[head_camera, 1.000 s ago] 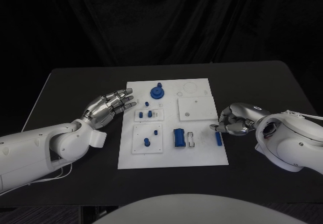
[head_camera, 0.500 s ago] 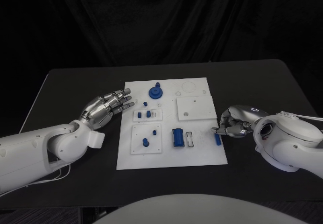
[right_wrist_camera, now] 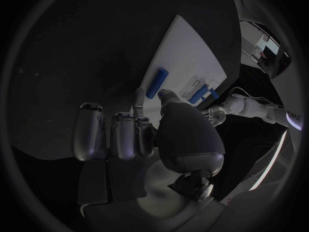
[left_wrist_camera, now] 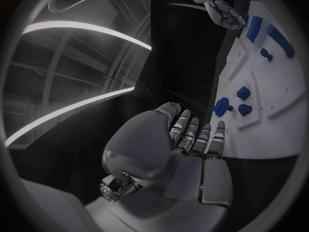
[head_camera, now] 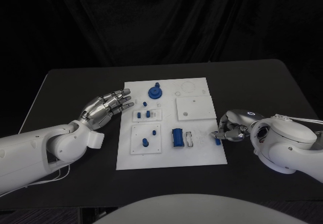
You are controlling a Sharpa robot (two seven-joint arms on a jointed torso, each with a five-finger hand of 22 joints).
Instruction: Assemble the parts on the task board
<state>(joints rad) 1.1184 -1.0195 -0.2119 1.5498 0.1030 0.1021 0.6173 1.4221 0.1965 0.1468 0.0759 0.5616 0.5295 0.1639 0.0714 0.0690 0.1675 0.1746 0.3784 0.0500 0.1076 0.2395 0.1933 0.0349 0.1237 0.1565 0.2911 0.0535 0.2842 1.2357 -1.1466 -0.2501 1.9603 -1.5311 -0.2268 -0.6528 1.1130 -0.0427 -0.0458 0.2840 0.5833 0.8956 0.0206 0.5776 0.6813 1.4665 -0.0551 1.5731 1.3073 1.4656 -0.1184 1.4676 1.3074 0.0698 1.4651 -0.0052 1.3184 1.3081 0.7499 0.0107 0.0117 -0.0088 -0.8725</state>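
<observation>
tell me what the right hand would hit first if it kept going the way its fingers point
Probably the slim blue bar lying near the task board's right edge, just ahead of the right hand; the fingertips sit close to it, though depth is unclear.

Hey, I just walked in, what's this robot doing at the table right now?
It is working on a white task board with small blue parts on it. The right hand is curled at the board's right edge, right by a small blue peg lying there; it is not gripping the peg. The left hand hovers open beside the board's left edge, holding nothing. A blue cylinder and a blue knob sit untouched on the board.
</observation>
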